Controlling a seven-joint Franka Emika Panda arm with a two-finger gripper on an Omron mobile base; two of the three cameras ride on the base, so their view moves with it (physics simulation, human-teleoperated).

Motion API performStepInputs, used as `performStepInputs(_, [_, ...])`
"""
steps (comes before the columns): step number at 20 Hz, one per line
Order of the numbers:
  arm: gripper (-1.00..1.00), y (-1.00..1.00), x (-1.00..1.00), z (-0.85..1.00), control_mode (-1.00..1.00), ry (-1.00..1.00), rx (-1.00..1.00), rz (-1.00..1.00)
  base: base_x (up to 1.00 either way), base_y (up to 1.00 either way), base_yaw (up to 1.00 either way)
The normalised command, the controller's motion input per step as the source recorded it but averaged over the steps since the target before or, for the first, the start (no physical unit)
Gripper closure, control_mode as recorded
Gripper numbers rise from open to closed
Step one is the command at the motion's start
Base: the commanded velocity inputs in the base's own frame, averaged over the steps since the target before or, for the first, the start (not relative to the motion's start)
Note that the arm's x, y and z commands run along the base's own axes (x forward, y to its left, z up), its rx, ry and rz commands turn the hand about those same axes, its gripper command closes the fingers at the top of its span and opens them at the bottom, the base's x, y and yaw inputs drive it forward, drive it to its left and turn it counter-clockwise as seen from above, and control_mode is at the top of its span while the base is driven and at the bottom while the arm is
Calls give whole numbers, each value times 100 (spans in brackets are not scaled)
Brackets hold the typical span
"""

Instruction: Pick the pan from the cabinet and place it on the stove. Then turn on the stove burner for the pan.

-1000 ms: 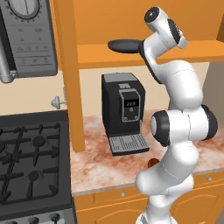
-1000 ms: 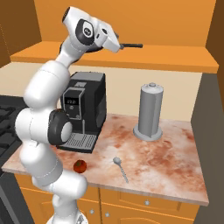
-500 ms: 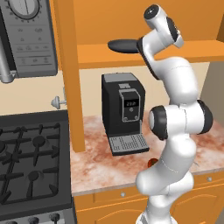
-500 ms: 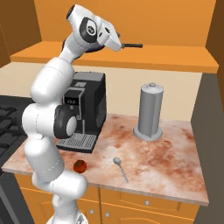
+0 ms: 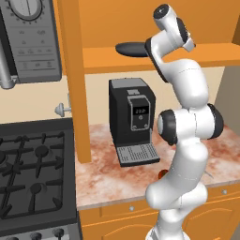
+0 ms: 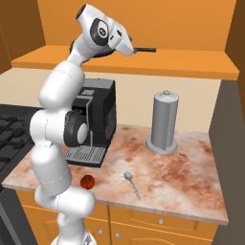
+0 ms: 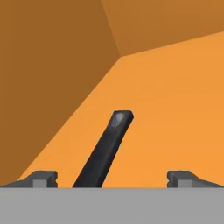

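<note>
Stove: the stove (image 5: 33, 178) sits at far left, grates bare, no pan on it; its burners (image 5: 41, 151) look unlit.
Microwave: grey microwave (image 5: 28, 40) hangs above the stove.
Pan: the pan (image 5: 132, 48) rests on the open cabinet (image 5: 93, 61) shelf, its handle (image 6: 145, 49) pointing right along the shelf.
Claw: the claw (image 7: 111, 180) is spread wide, its two tips either side of the handle, pinching nothing.
Progress: I judge this the reach before the grasp; lifting, carrying to the stove and turning a knob (image 5: 58, 231) are all left.
Bench items: coffee machine (image 5: 133, 119) stands under the shelf; a small red fruit (image 6: 87, 181), a spoon (image 6: 131, 183) and a grey canister (image 6: 164, 122) follow to the right.
Obstacles: the cabinet's upright side panel (image 5: 75, 84) stands between pan and stove, likely in the carry path.
</note>
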Motion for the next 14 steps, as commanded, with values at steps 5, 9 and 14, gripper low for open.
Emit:
performStepInputs(5, [-100, 0, 15, -15, -100, 2, 2, 0, 0, 0, 0])
performStepInputs(9, [-100, 0, 14, -18, -100, 0, 0, 0, 0, 0, 0])
performStepInputs(14, [-100, 0, 14, -18, -100, 0, 0, 0, 0, 0, 0])
